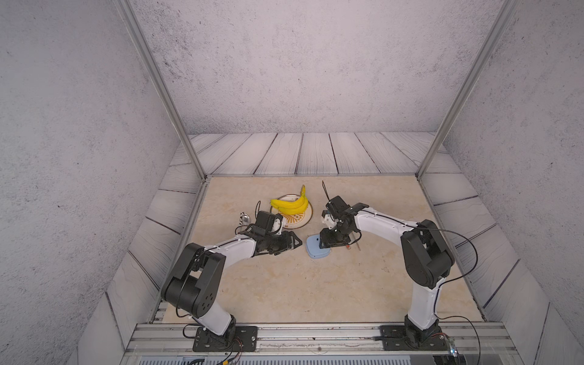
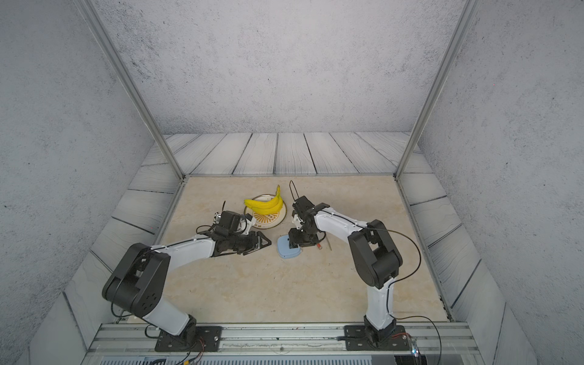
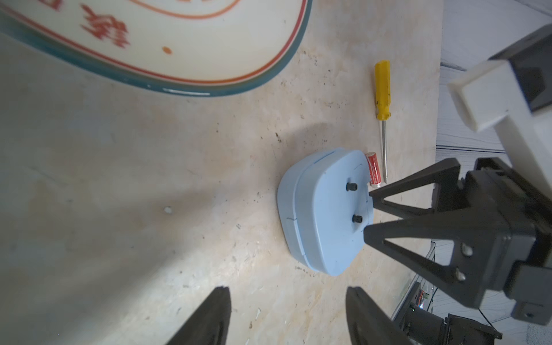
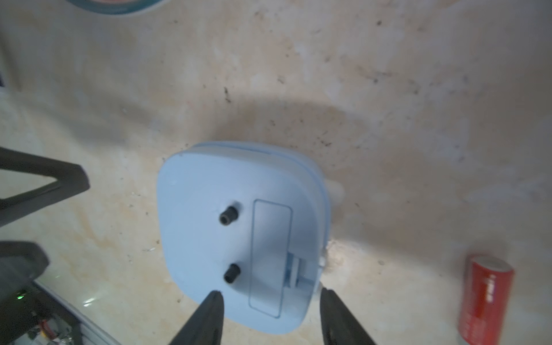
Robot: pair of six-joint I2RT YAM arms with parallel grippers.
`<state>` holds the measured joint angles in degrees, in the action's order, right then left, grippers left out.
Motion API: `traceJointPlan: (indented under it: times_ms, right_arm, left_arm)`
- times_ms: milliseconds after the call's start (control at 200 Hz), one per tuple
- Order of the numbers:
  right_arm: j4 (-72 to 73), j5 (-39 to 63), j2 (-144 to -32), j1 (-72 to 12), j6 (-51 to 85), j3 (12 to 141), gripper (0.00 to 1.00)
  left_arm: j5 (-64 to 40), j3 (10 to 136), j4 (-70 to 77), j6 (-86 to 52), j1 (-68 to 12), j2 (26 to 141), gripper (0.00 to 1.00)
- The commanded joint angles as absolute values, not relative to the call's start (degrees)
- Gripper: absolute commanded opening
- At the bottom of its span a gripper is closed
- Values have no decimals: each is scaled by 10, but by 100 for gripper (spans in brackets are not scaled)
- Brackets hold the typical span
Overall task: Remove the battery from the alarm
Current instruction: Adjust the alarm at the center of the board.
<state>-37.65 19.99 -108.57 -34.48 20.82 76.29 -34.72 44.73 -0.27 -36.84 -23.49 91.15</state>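
Observation:
The light-blue alarm (image 1: 313, 248) (image 2: 285, 250) lies face down on the table, its back with two dark knobs up (image 4: 239, 209). A battery-door outline with a small gap at one end shows on that back. The red battery (image 4: 484, 298) (image 3: 374, 172) (image 1: 347, 247) lies loose on the table just right of the alarm. My right gripper (image 4: 270, 291) (image 3: 368, 213) hangs open right over the alarm's near-right edge, holding nothing. Left of the alarm, my left gripper (image 3: 286, 289) (image 1: 298, 243) is open and empty, a short gap away from it.
A yellow-handled screwdriver (image 3: 382, 89) (image 1: 357, 244) lies just right of the battery. Behind the alarm stands a round plate (image 1: 305, 219) (image 3: 179, 86) with bananas (image 1: 290, 203). A small metal object (image 1: 245, 218) sits left of the plate. Frame posts and walls ring the table.

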Motion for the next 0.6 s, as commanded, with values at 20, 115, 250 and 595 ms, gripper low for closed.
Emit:
traceJointPlan:
  times_ms: [20,115,250,595]
  right_arm:
    - [-306,266,-1081,-355,222,728,57]
    - [-276,277,-1075,-370,233,707,56]
    - [-257,254,-1057,-404,222,695,58]
    - [-334,63,-996,-411,49,712,74]
  left_arm:
    - [-346,443,-16,-356,-220,900,67]
    - [-346,440,-18,-354,-214,897,67]
    - [-346,438,-23,-351,-204,891,67]
    - [-357,446,-33,-344,-193,901,67]
